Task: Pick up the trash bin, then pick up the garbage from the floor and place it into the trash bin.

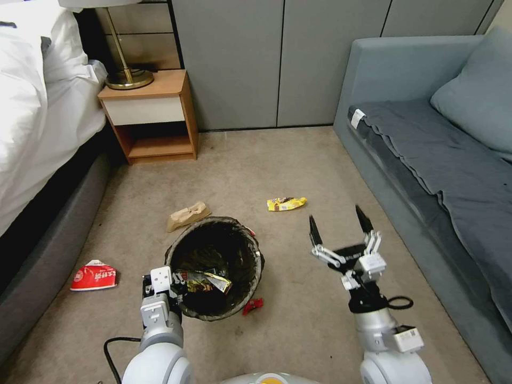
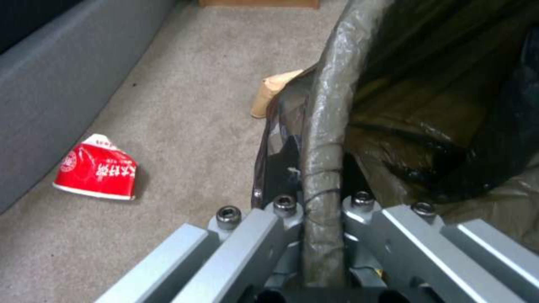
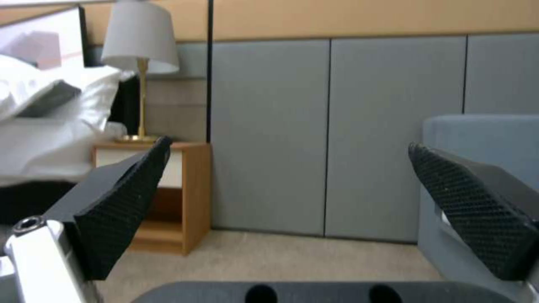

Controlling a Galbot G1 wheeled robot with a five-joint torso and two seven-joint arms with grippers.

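The left end effector (image 1: 178, 282) is clenched on the near rim of the bin (image 1: 213, 266), one finger outside and one inside the dark liner; the left wrist view shows the liner-wrapped rim (image 2: 323, 168) pinched between its fingers. Inside the bin, just past this end effector, lies a yellow-and-dark snack wrapper (image 1: 205, 280). A small red scrap (image 1: 253, 305) sits on the carpet just outside the bin's rim in view, to the right of the left end effector.

The right end effector (image 1: 341, 224) hangs above the carpet to the right of the bin, released, its two black fingers spread wide with nothing between them. In the right wrist view the textured pads (image 3: 126, 206) stand well apart, pointing toward the grey wall panels.

A yellow wrapper (image 1: 286, 203) lies on the floor ahead of the right end effector and slightly to its left, clear of the bin. A tan paper bag (image 1: 186, 215) lies just beyond the bin's far rim, ahead of the left end effector. A crushed red-and-white carton (image 1: 94, 276) lies well to the left of the left end effector, near the bed base; white characters run across its red face (image 2: 98, 168), too small to read.

A nightstand (image 1: 152, 114) with a brass lamp (image 1: 125, 74) stands far ahead by the bed (image 1: 37, 106). A grey sofa (image 1: 426, 160) lies to the right of the right end effector, with a small white tag (image 1: 358, 118) whose writing is illegible.
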